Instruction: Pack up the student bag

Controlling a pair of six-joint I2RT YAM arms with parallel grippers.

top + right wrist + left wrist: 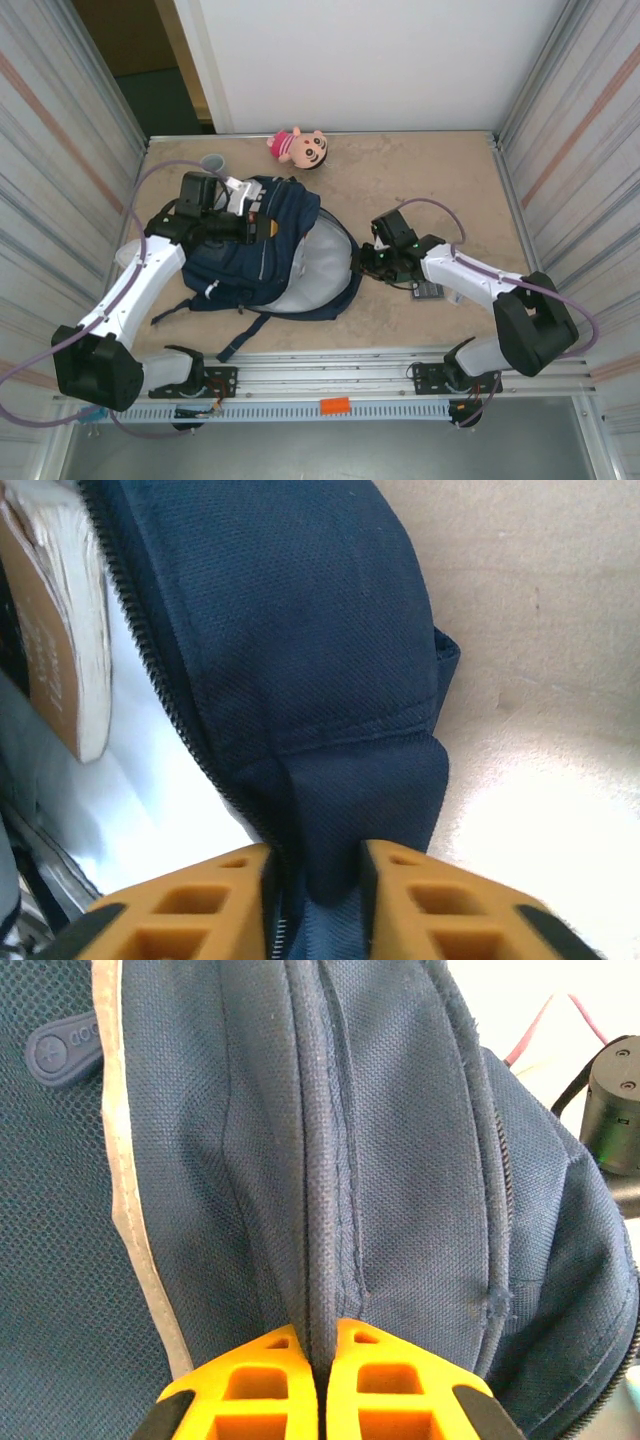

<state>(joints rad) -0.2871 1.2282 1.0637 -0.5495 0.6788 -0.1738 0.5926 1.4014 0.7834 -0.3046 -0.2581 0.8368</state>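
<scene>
bag (268, 252) lies flat on the table (440, 180), left of centre, between the two arms. its long axis runs from the far side toward the near edge, leaning a little to the right as it comes nearer. its dark straps (236, 338) trail off the near end toward the arm bases. the main compartment gapes open on the right side, showing pale grey lining (312, 276). inside it, seen from the right wrist, a book (52, 650) with a brown cover and white page edges stands against the lining, just behind the open zip (150, 655). left gripper (320, 1360) sits on the far part of the bag, its orange jaws pressed together on a raised ridge of navy fabric. right gripper (315, 870) is at the bag's right rim, jaws clamped on a navy fabric tab beside the zip. a pink doll (298, 147) and a grey cup (212, 161) rest at the far edge, apart from the bag.
</scene>
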